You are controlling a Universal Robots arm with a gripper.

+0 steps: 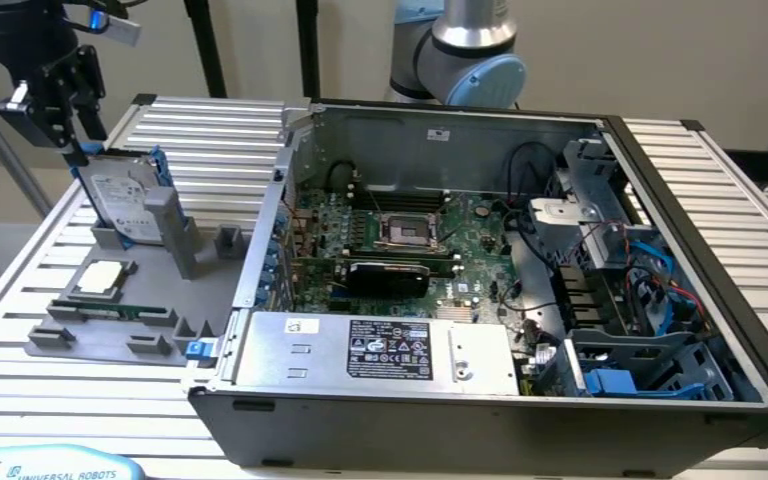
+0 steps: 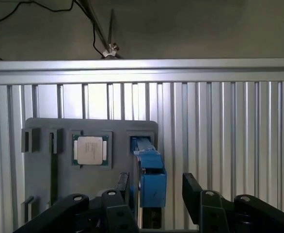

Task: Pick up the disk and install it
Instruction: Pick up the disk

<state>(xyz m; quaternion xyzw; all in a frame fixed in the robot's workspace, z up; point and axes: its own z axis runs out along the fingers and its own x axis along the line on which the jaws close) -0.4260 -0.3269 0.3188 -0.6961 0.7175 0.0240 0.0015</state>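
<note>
1. The worktop is made of long silver metal strips. A flat gray holder lies on it, at the exterior view's left.
2. The disk stands up on its edge in a slot of the gray holder. It is silver-gray with a white label, and it has a bright blue frame around it.
3. The gripper hangs just above the top edge of the disk.
4. In the wrist view, the two black fingers are spread apart. One is on each side of the blue frame, with the disk between them. There is a little gap on both sides, so they are not squeezing it.
5. A small square silver chip lies flat in its own pocket of the holder, near the disk's slot.
6. A long thin green stick sits in the holder too, just beside the chip.
7. A big computer case lies open on the worktop, at the exterior view's right of the holder. The disk is not in the case yet.
8. Inside the case there is a green board with many small parts. A gray power box with a black label sits along the near side.
9. A silver and light-blue part of the robot arm stands behind the case.
</note>
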